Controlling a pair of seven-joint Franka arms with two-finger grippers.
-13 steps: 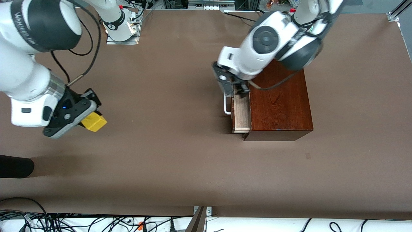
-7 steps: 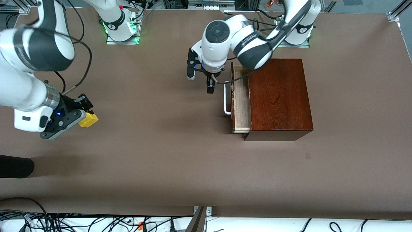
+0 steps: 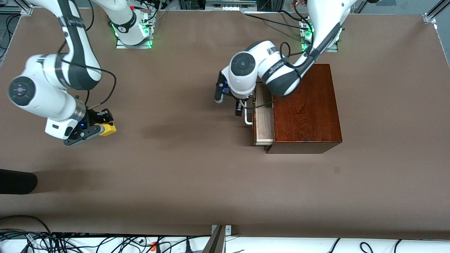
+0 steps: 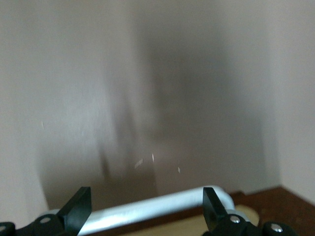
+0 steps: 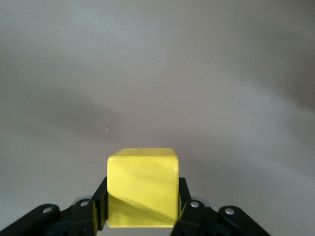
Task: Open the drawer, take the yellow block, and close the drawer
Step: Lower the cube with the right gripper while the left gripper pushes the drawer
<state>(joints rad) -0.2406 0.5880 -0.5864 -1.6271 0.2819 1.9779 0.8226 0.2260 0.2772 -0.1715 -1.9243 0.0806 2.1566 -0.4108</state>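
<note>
Since the earlier frames, the left gripper point(image 3: 242, 107) has dropped from above the box to the white bar handle point(image 3: 248, 117), while the right gripper point(image 3: 94, 127) has carried the yellow block point(image 3: 107, 129) down toward the table at the right arm's end. We read the right fingers as pressed together on the block, pinching it by two side faces; in the right wrist view the yellow block point(image 5: 142, 187) sits squarely between the pads.

The left fingers point(image 4: 78, 212) stand spread, one at each end of the visible stretch of handle point(image 4: 152, 209), not gripping it. The drawer point(image 3: 263, 121) remains pulled out of the dark wooden box point(image 3: 306, 105), pale interior exposed.

We judge the step in hand to be closing the drawer. Place the fingers flat against the handle or drawer front, centred along its length. Push straight along the slide axis so the tray does not skew and jam. Keep the right arm holding its block, well apart.
</note>
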